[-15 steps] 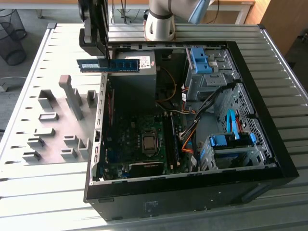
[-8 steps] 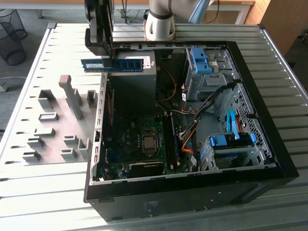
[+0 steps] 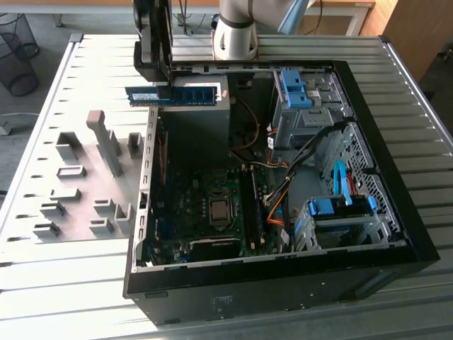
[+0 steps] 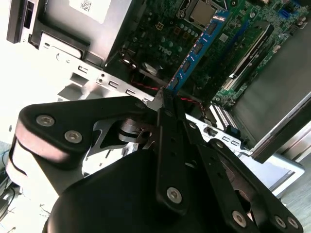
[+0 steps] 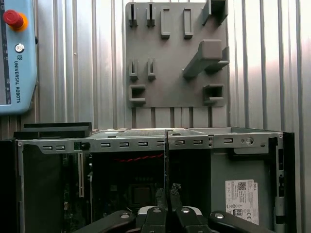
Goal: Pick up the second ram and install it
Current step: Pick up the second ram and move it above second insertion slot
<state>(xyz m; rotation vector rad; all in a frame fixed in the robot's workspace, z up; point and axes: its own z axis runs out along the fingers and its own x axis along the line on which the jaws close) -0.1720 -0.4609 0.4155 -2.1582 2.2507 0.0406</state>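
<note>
Second ram (image 3: 185, 95): blue stick, status lifted, not yet installed. Location: in the air at the far corner of the open computer case (image 3: 283, 290), on the exterior view's left, lying level over the grey box (image 3: 195, 124) and well apart from the memory slots (image 3: 252, 205) on the motherboard (image 3: 187, 205). Holder: gripper (image 3: 161, 83), fingers clamped on the stick near its middle. Done: pick-up (judged from the stick hanging free of any holder on the grey fixture plate (image 3: 35, 188)). Left: the carry to a slot and the seating; whether the slots already hold another stick cannot be told. View notes: the exterior view gives the stick's side with its chips and its height over the case. The second wrist view looks along the second ram (image 4: 197, 48) from the gripper (image 4: 167, 99) down to the processor socket (image 4: 201, 12). The first wrist view shows the stick (image 5: 166, 155) edge-on as 1 thin dark line above the gripper (image 5: 166, 196), plus a teach pendant (image 5: 17, 58) beside the plate (image 5: 175, 73).
</note>
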